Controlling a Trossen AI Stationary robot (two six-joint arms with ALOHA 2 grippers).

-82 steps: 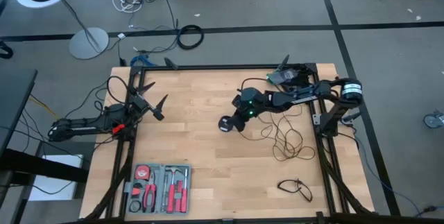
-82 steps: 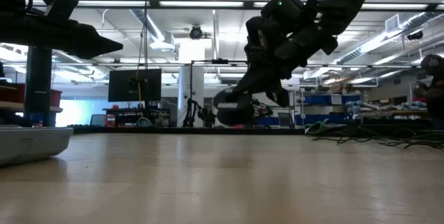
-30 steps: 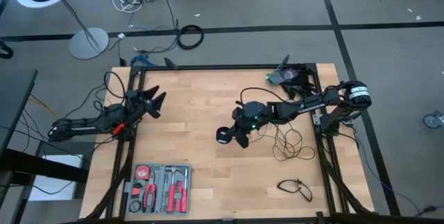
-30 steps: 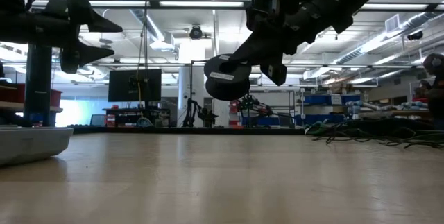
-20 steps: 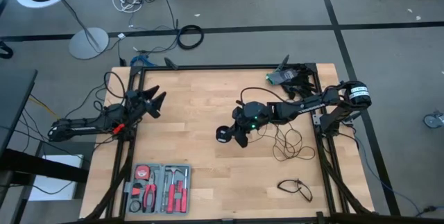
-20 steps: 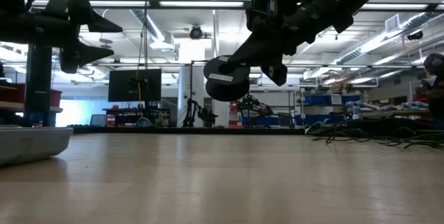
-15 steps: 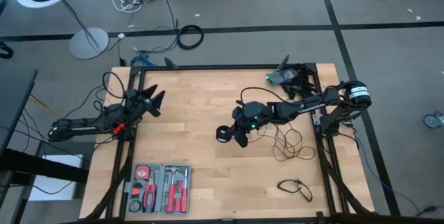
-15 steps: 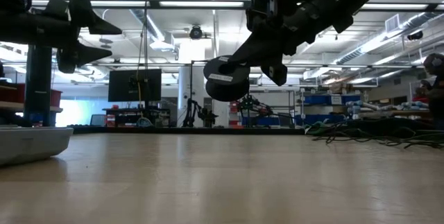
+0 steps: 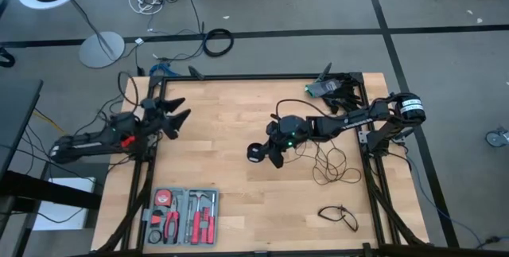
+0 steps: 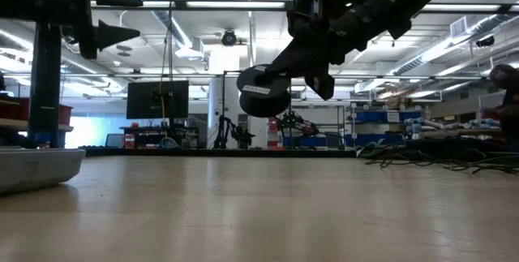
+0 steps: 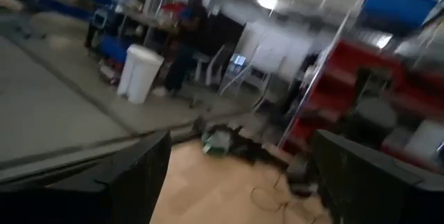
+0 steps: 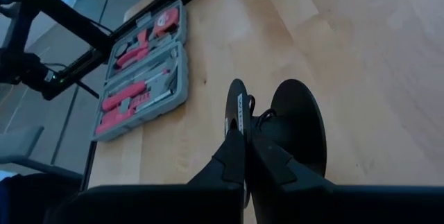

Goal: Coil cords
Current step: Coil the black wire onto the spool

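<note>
Right hand (image 9: 267, 155) is over mid-table (image 9: 223, 185), fingers closed on a small black spool. The low view shows the spool lifted clear of the table surface. In the right wrist view the spool (image 12: 267, 130) stands on edge between the two fingers, pinched near its hub.

The long cord is behind the right hand, toward that arm's base, where it lies in an untidy tangle on the table. The short cord (image 9: 339, 216) lies well apart from the right hand, near the table's front edge on the same side. The tool case (image 9: 180, 216) sits ahead of and below the right hand, not touching anything.

Left hand (image 9: 172, 114) hovers at the far edge of the table from the right hand, fingers spread wide, holding nothing.

Judgement: the step in hand is holding up the spool while the left hand comes in toward it. To do it well, keep the pinch firm on the hub, hold the spool steady, and bring the left hand in slowly.
</note>
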